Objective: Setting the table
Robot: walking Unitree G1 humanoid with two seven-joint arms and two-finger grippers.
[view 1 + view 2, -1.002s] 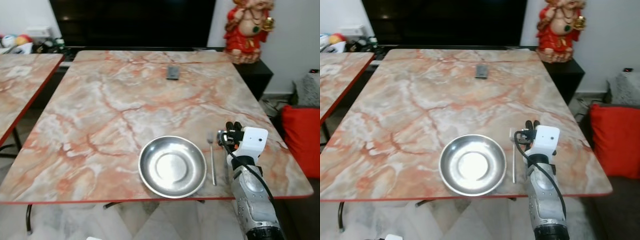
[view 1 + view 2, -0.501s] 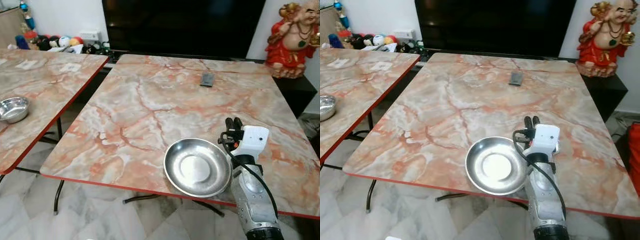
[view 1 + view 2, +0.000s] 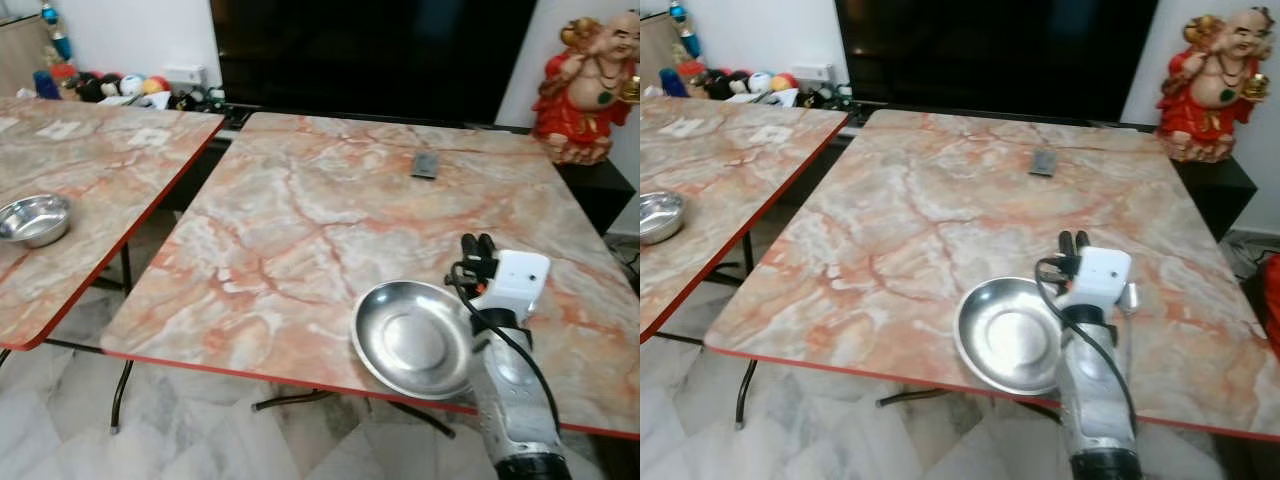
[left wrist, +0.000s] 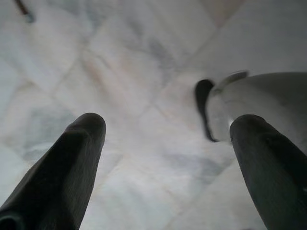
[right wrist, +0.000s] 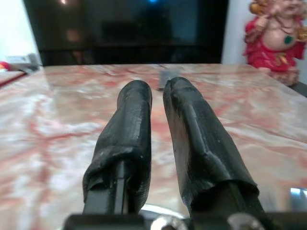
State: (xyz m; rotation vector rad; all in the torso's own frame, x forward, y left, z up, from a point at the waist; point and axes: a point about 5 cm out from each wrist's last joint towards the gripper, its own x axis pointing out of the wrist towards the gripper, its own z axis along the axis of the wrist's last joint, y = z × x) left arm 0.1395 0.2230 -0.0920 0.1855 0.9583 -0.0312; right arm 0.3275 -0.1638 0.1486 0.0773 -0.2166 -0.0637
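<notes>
A round steel plate [image 3: 415,340] lies near the front edge of the marbled table [image 3: 330,220], towards its right side. My right gripper [image 3: 478,243] is raised just right of the plate, above the table. Its two black fingers [image 5: 136,120] are pressed together, shut, with nothing between them. The white wrist and silver arm cover the tabletop right of the plate. My left gripper [image 4: 168,127] hangs low over the pale tiled floor, open and holding nothing.
A small dark flat object [image 3: 425,165] lies far back on the table. A second marbled table [image 3: 90,170] stands to the left with a small steel bowl [image 3: 33,218] on it. A red figurine [image 3: 590,85] stands at back right, beside a black screen.
The camera has swung left, bringing the left table and its bowl into view. The fork beside the plate, seen a second ago, is now hidden behind my right arm.
</notes>
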